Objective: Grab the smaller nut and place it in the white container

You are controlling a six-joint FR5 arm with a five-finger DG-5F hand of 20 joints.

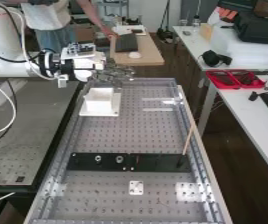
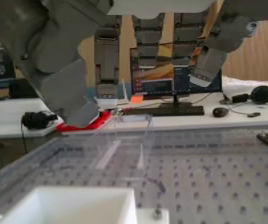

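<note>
High view: dark grey hand [image 1: 111,74] on the white arm [image 1: 3,37], palm and fingers above the far end of the perforated metal tabletop [image 1: 128,137], just beyond the white square open-topped container [image 1: 99,106]. Wrist view: fingers hang long and mostly straight, spread apart; thumb tip close to the nearest fingertip. Hand open, grip empty.

Container upright on a flat white base plate [image 1: 114,112], near the tabletop's far left corner. Hand and container apart. Interior hidden by its walls; contents cannot be told. Smaller nut: position cannot be told.

Flat black bar [image 1: 85,162] lies across the tabletop, nearer the camera. On it, side by side with a gap between: larger round metal nut [image 1: 98,158], then round metal bearing [image 1: 119,159] to its right. Toward the bar's right end, a thin wooden stick [image 1: 188,137] leans in a small black holder [image 1: 181,161], top tilted away.

Below the bar, a small white square plate with holes [image 1: 136,188]. On the white side table at right, a red divided tray [image 1: 234,79] and, just beside it, black headphones [image 1: 214,59].
</note>
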